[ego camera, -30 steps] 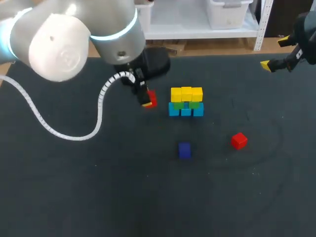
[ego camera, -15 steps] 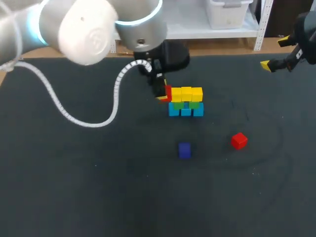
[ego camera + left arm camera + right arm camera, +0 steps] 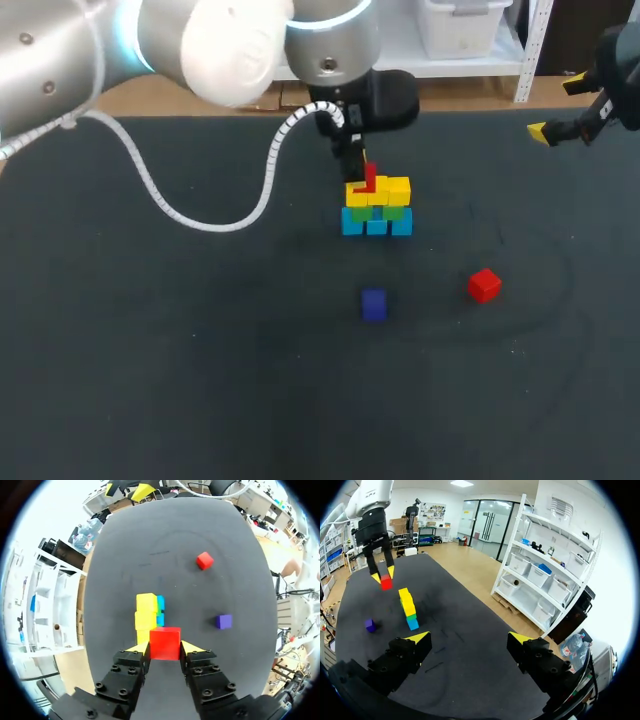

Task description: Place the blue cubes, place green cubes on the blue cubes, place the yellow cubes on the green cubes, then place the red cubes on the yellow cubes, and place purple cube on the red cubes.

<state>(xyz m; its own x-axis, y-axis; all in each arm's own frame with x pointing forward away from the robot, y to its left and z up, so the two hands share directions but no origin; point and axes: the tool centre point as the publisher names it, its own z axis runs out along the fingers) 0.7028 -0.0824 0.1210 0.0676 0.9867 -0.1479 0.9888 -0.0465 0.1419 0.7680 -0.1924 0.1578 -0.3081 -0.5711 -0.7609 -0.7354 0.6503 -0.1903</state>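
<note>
A small wall stands mid-table: blue cubes at the bottom, green cubes on them, a row of yellow cubes on top. My left gripper is shut on a red cube, held just over the left part of the yellow row. In the left wrist view that red cube sits between the fingers, with the yellow cubes just ahead. A second red cube and a purple cube lie loose on the table. My right gripper hangs open at the far right.
The dark table mat spreads around the wall. The left arm's white cable droops over the mat left of the wall. In the right wrist view the right gripper is well away from the cube wall.
My left arm has carried the red cube to the right, from beside the wall's left end to above the yellow row. The right arm has not moved.
</note>
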